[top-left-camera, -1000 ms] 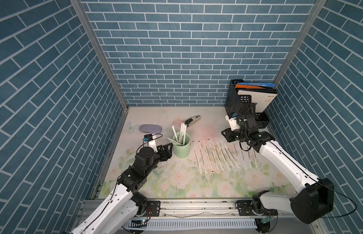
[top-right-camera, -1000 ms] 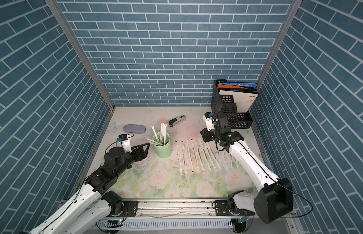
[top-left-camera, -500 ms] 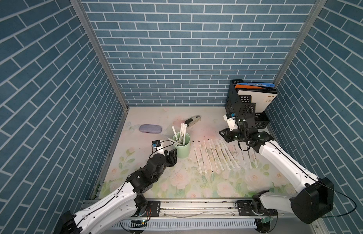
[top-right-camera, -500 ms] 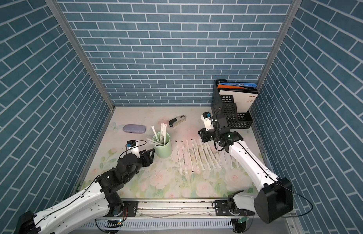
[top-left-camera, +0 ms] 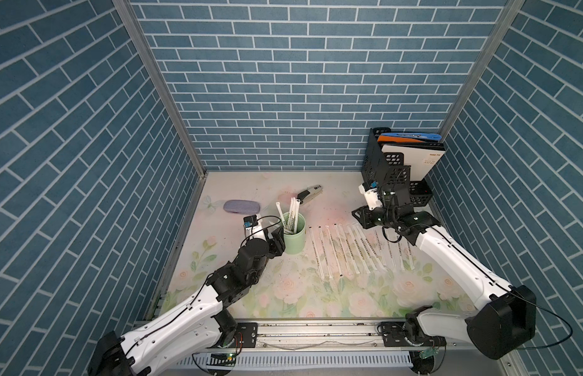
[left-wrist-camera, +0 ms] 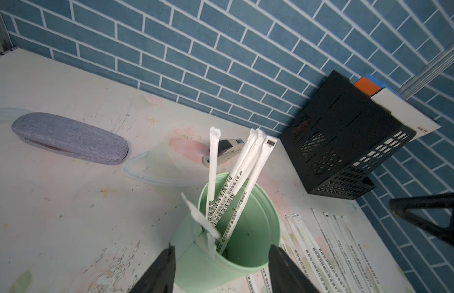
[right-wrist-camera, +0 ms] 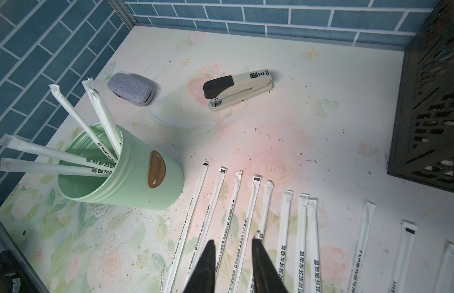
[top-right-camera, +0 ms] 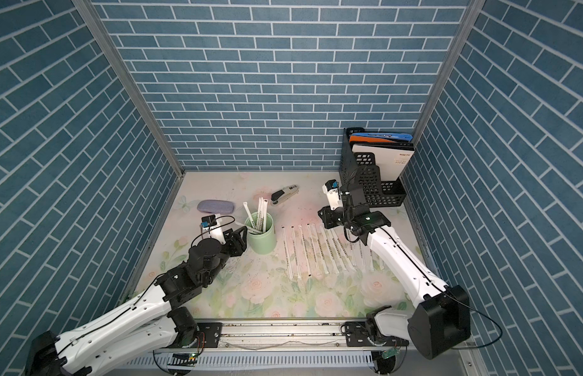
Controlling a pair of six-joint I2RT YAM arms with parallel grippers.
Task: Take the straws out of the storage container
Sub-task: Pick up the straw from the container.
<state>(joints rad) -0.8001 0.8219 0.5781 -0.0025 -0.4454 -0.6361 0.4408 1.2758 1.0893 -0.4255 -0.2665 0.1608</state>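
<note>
Reaching closer than before, the left hand [top-left-camera: 279,242] gapes empty beside the storage container [top-left-camera: 295,242].

A grey fabric case [top-left-camera: 242,206] lies near the back left of the floral worktop [top-left-camera: 316,293], with a beige-and-black stapler [top-left-camera: 309,192] to its right, well apart. A black perforated file holder [top-left-camera: 391,174] stands in the back right corner, holding upright folders [top-left-camera: 414,159]; blue brick walls [top-left-camera: 300,81] enclose three sides.
</note>
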